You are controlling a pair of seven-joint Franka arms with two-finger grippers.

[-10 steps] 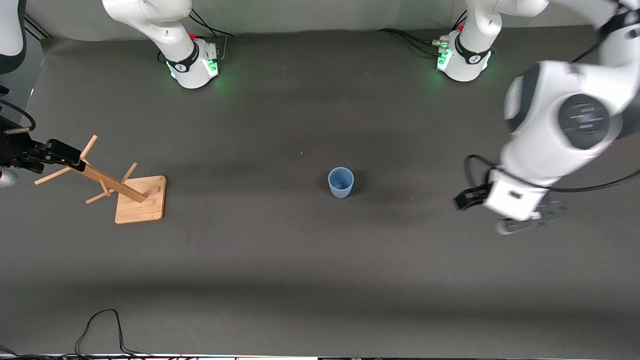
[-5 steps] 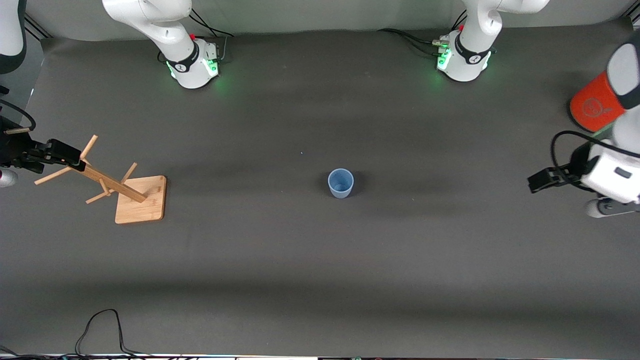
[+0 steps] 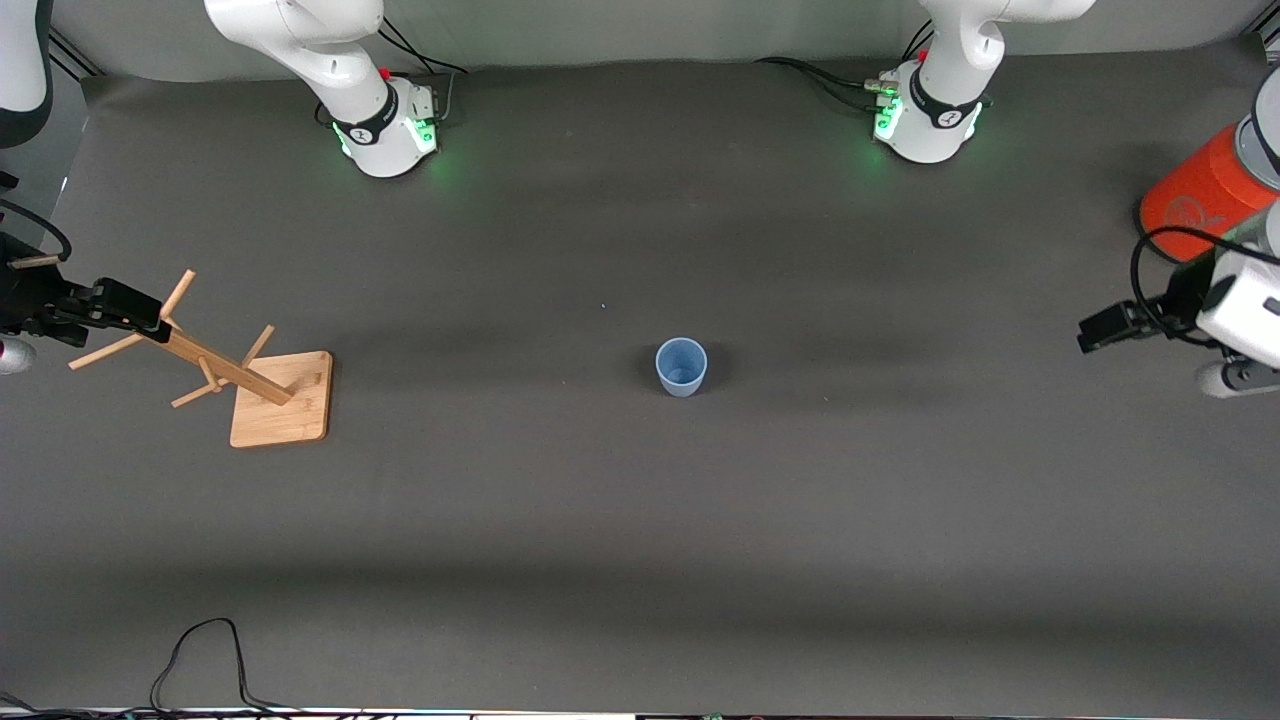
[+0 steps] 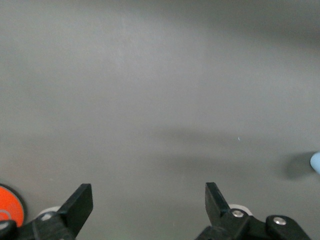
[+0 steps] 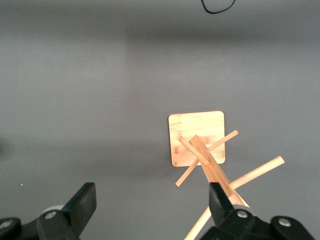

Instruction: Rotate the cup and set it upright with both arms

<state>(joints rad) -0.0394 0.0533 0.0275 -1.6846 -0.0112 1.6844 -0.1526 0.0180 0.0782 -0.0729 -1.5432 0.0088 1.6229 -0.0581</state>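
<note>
The pale blue cup (image 3: 681,366) stands upright, mouth up, alone near the middle of the table. Only a sliver of it shows at the edge of the left wrist view (image 4: 316,163). My left gripper (image 4: 147,202) is open and empty, up over the table's edge at the left arm's end (image 3: 1240,375), well apart from the cup. My right gripper (image 5: 152,202) is open and empty, up over the right arm's end of the table (image 3: 12,352), above the wooden mug tree, also well apart from the cup.
A wooden mug tree (image 3: 250,385) on a square base stands toward the right arm's end; it also shows in the right wrist view (image 5: 200,145). A big orange-red cylinder (image 3: 1195,205) stands at the left arm's end, beside the left gripper. A black cable (image 3: 200,650) lies near the front edge.
My left arm has swung away from the cup toward its own end of the table, uncovering the orange-red cylinder. The cup, the mug tree and the right arm have not moved.
</note>
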